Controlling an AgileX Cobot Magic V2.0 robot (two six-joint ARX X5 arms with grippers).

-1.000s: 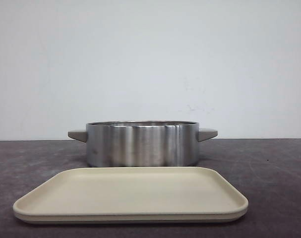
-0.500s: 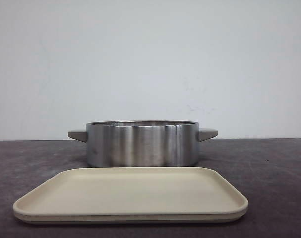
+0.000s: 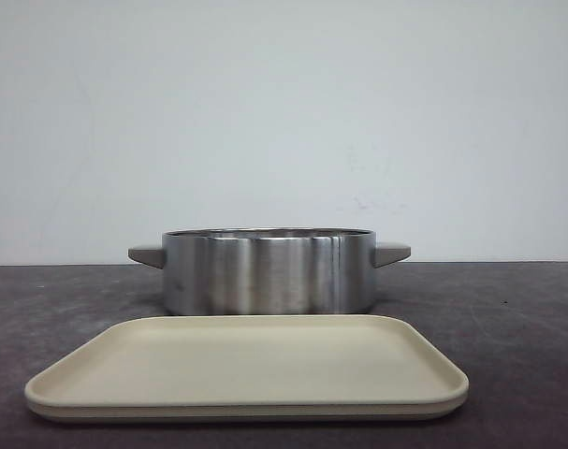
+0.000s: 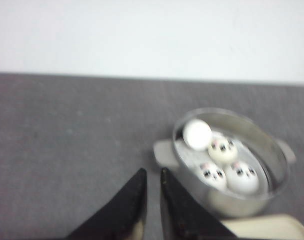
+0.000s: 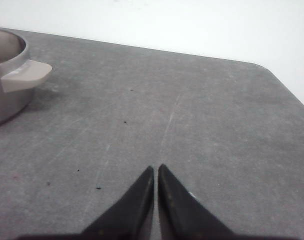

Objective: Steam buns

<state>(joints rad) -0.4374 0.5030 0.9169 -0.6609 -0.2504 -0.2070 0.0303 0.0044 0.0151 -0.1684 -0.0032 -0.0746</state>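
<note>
The dark grey speckled tabletop (image 3: 527,327) carries a beige rectangular plastic tray (image 3: 246,367), with a round brushed-steel pot (image 3: 269,271) with grey side handles just behind it. Four glossy white panda-faced buns (image 4: 219,160) sit clustered inside the pot. Left gripper (image 4: 153,176) hovers above bare tabletop beside the pot, jaws nearly closed, holding nothing; right gripper (image 5: 156,171) hangs low, jaws together, empty.

Left gripper (image 4: 153,175) and right gripper (image 5: 156,171) both empty, jaws nearly together.
</note>
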